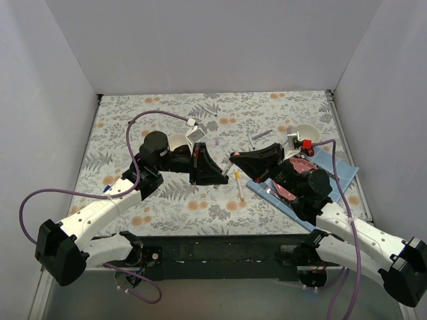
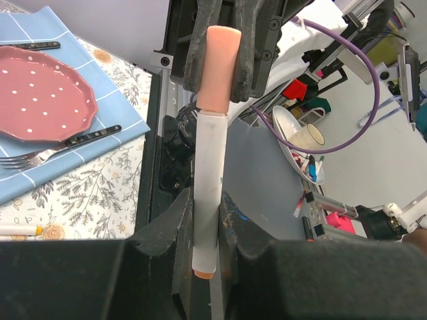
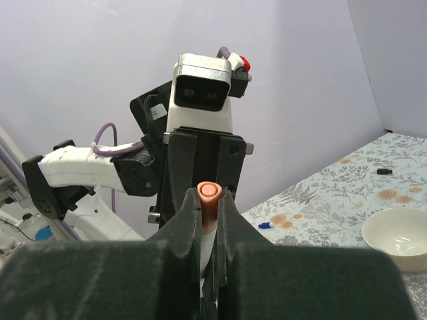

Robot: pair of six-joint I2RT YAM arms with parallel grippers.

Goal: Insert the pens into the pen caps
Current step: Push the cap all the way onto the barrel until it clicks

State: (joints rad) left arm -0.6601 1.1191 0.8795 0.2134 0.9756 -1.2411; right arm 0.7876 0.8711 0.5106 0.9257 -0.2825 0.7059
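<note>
Pen (image 2: 210, 173) and cap (image 2: 220, 67) are joined end to end, held in the air above the middle of the table between the two grippers. The pale barrel runs more near to far, slanting from near left to far right. Its orange-pink cap is at the right end and a small orange tip sticks out at the left end. The cap sits over the barrel's end in line with it; how deep it is seated cannot be told.

The left gripper (image 2: 207, 200) is clamped on the barrel close to the tipped end. The right gripper (image 3: 208, 207) is clamped on the cap, whose rounded end shows head-on between its fingers. In the top view the two sets of fingertips almost meet.

No print can be read on the barrel or the cap.

A second pen (image 1: 238, 187) lies on the floral cloth (image 1: 167, 200) just near of the joint, its long axis running near to far. To the right lie a blue napkin (image 2: 100, 127) with a red dotted plate (image 2: 40, 93) and a fork (image 2: 60, 150). A white bowl (image 1: 179, 141) sits just beside the left wrist. The side walls and the far wall stand well apart from both grippers.
</note>
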